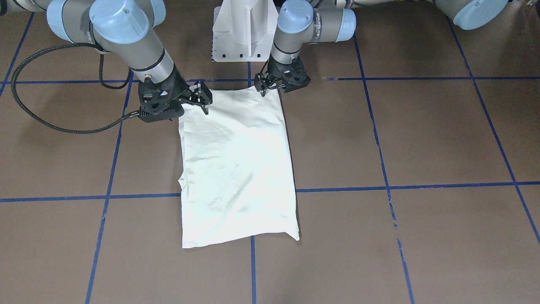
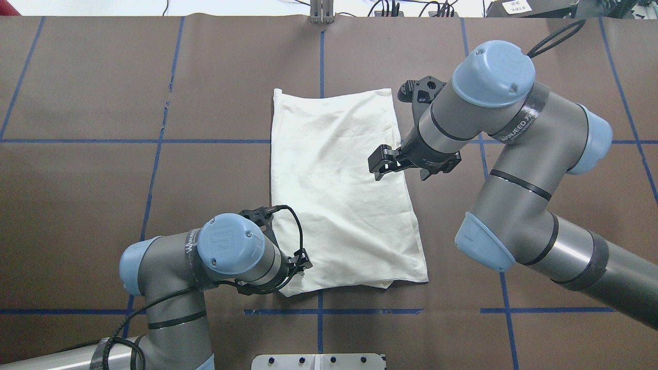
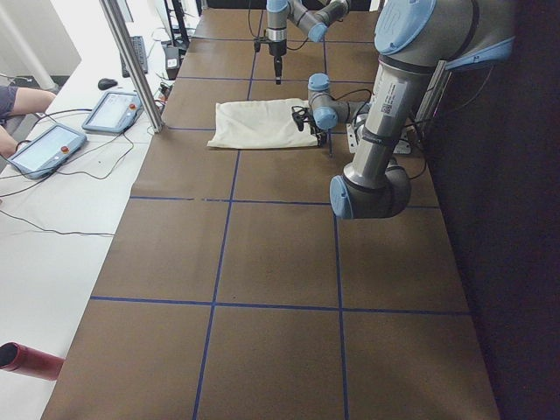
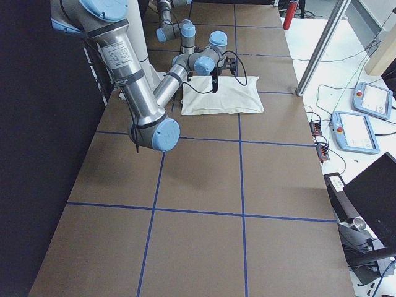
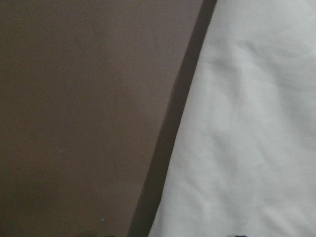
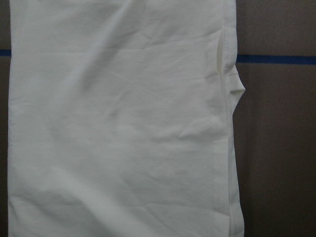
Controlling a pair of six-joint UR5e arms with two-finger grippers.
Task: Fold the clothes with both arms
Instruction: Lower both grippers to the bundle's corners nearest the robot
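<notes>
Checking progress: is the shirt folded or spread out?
Folded: the shirt lies as a narrow plain rectangle, no sleeves showing.

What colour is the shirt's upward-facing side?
Plain cream, no print showing; the shirt shows best in the front-facing view.

Plain cream shirt (image 1: 238, 169) (brown table (image 1: 422, 139))

**Even overhead light, one murky wrist view**

Bright, flat light from above throws only soft shadows on the brown worktop (image 1: 422, 135). The shirt (image 1: 236, 169) glares near white, its creases half washed out. The left wrist view is dim and blurred. The right wrist view shows the stitching crisply.
</notes>
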